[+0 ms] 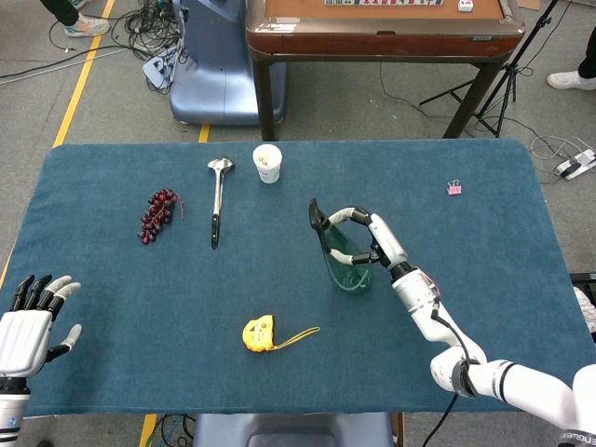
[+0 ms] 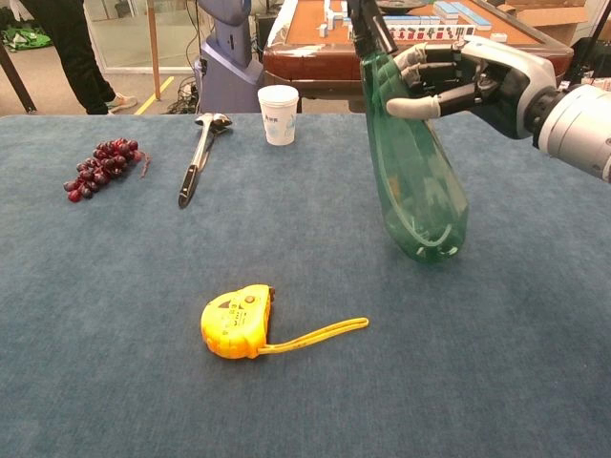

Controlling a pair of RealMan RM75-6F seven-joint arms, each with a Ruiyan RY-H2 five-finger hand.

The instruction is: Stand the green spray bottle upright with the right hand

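We have the green spray bottle [image 2: 412, 162] nearly upright at the centre right of the chest view — its rounded base touches the desk [image 2: 115, 382], or sits just above it, and the black trigger head points up past the top edge of the frame. It leans a little, neck toward the left of the picture. Our right hand [image 2: 468, 81] holds it high up, fingers wrapped round the neck just under the sprayer. In the head view the same hand [image 1: 372, 244] and bottle [image 1: 343, 256] sit in the middle of the frame, above the yellow tape measure [image 1: 259, 332].

We judge the lift and turn done. What is left: settle the base flat, take out the lean, and let go without tipping it — with the grip so high, a sideways nudge could topple it.

Our left hand [image 1: 28, 321] rests at the lower left of the head view, fingers apart and holding nothing
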